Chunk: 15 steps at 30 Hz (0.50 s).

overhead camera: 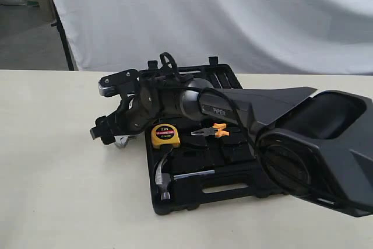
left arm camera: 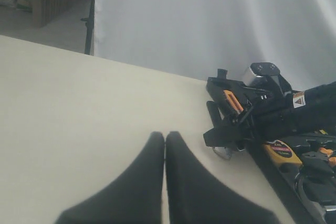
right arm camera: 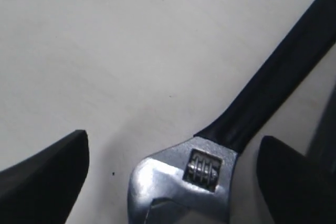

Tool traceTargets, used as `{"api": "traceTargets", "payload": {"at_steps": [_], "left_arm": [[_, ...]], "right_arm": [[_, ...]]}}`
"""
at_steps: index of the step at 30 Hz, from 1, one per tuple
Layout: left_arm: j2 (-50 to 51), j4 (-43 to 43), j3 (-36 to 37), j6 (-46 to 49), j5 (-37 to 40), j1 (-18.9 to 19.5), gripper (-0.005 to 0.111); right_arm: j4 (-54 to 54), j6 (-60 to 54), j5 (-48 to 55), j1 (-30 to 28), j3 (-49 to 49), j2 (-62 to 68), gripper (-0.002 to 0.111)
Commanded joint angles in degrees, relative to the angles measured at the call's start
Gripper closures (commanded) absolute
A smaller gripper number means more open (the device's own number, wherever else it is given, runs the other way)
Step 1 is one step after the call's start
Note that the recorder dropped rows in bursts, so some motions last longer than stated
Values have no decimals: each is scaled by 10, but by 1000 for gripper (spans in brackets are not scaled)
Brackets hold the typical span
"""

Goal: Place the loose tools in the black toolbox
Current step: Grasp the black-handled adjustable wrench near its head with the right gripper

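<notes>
A silver adjustable wrench (right arm camera: 178, 182) with a black handle lies flat on the table, just left of the black toolbox (overhead camera: 192, 203). My right gripper (right arm camera: 173, 148) stands open over it, one finger on each side of the wrench's neck and neither touching it. In the exterior view the right gripper (overhead camera: 108, 132) reaches across to the toolbox's left edge, and the wrench head (overhead camera: 123, 141) peeks out under it. A claw hammer (overhead camera: 164, 174) lies inside the toolbox. My left gripper (left arm camera: 165, 136) is shut and empty above bare table, well away from the right gripper (left arm camera: 214, 127).
A yellow tape measure (overhead camera: 165, 135) and orange-handled pliers (overhead camera: 211, 130) sit in the toolbox's recesses. The right arm (overhead camera: 245, 109) stretches over the open case. A white backdrop (overhead camera: 233, 16) hangs behind the table.
</notes>
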Motion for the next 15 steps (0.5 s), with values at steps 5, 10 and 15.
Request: {"api": "traceTargets", "payload": {"at_steps": [5, 10, 15], "left_arm": [[-2, 3, -2, -3, -4, 15, 106], [-2, 3, -2, -3, -4, 15, 106], [-2, 3, -2, -3, -4, 15, 106]], "right_arm": [[4, -13, 35, 4, -1, 24, 36], [4, -26, 61, 12, -1, 24, 75], [8, -26, 142, 32, -1, 23, 102]]}}
